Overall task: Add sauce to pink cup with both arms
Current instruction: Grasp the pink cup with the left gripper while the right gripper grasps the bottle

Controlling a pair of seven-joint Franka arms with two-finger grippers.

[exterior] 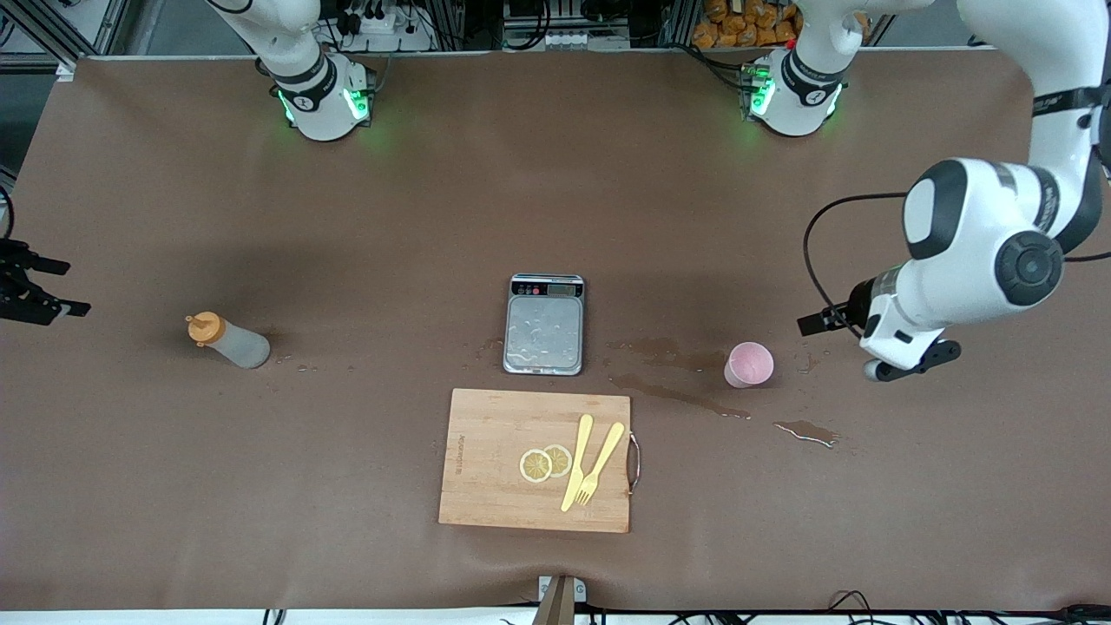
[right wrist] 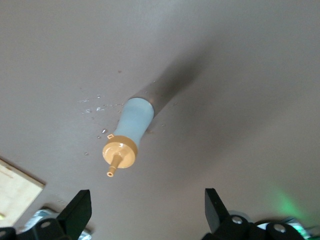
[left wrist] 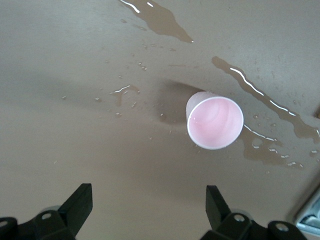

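The pink cup [exterior: 748, 364] stands upright and empty near the left arm's end of the table, ringed by spilled puddles [exterior: 677, 395] (wet ground, so it may well skid when nudged). The sauce [exterior: 228, 340] stands well apart, toward the right arm's end. The left gripper [left wrist: 147, 207] hovers beside the cup, jaws wide and holding nothing; the right gripper [right wrist: 146, 210] hangs over the bottle, equally spread and empty. Likely trouble — a light cup tipping, or the bottle toppling on a skewed grasp. The cutting board [exterior: 486, 460] bears a small printed mark — unreadable.
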